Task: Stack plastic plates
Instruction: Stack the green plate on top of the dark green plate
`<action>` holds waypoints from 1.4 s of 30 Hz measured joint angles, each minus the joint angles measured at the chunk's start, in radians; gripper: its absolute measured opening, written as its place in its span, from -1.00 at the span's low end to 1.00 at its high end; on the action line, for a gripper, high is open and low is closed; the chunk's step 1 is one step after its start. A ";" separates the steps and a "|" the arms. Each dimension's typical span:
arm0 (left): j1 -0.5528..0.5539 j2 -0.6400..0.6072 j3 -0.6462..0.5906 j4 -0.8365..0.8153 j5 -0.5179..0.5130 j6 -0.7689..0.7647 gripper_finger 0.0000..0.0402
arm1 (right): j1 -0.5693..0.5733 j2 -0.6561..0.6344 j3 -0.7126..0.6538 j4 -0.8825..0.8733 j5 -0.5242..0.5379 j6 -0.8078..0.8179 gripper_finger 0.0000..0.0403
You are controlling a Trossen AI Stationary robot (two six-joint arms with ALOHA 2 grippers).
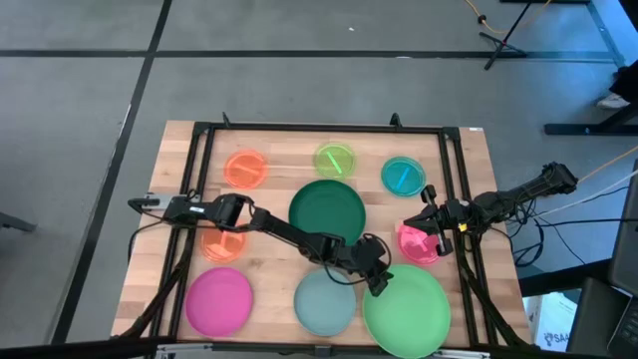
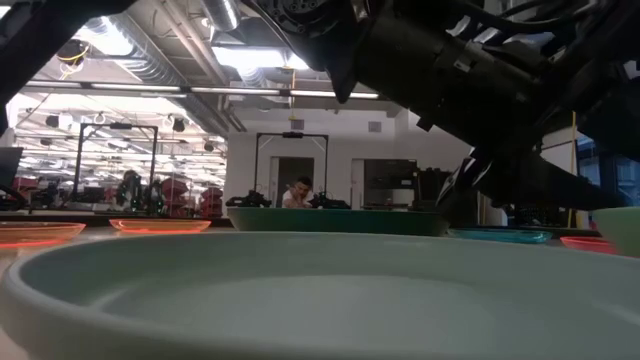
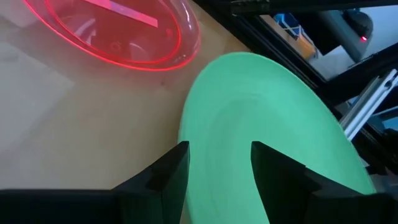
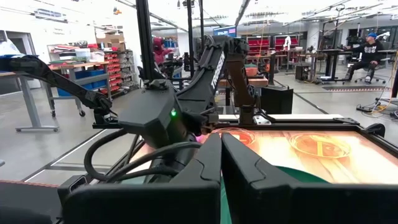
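A wooden plank worktop (image 1: 269,145) framed by dark rails carries round plastic plates, all apart from one another and all but the tilted light green one lying flat. Along the far side sit three small translucent ones: an orange plate (image 1: 245,169), a lime plate (image 1: 335,160) and a teal plate (image 1: 403,176); a second orange plate (image 1: 221,244) lies partly under the left arm. The large dark green plate (image 1: 327,208) sits mid-worktop, opaque with a raised rim. On the near side lie the medium magenta plate (image 1: 218,300), the pale blue-grey plate (image 1: 325,303), whose smooth matte dish fills the low view, and the large light green plate (image 1: 408,310). The left gripper (image 1: 378,283) reaches across to the light green plate's far-left rim; in its wrist view the two dark fingers (image 3: 168,174) stand parted, one on bare wood just outside the rim, the other over the plate's smooth inner surface, with nothing clamped between them. The glossy red-pink plate (image 3: 118,31) lies just beyond, near the right edge. The right gripper (image 1: 431,221) hovers by that plate's far edge, its flat fingers (image 4: 202,171) pressed nearly together, a thin slit between them, holding nothing.
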 joint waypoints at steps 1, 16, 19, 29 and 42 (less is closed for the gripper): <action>0.002 0.000 0.000 0.000 -0.001 0.004 -0.17 | 0.000 0.000 0.000 0.000 0.000 0.000 -0.99; 0.007 -0.087 -0.001 -0.226 -0.058 0.102 -0.17 | 0.001 0.000 0.000 -0.013 -0.001 0.000 -0.99; 0.000 -0.067 -0.001 -0.218 -0.039 0.072 -0.17 | 0.001 0.000 0.000 -0.012 -0.001 0.000 -0.99; -0.011 -0.036 -0.001 -0.213 -0.029 0.046 -0.17 | 0.000 0.000 0.000 -0.004 -0.001 0.000 -0.99; -0.005 -0.026 -0.001 -0.215 0.019 0.054 -0.42 | 0.000 0.000 0.000 0.000 0.001 0.000 -0.99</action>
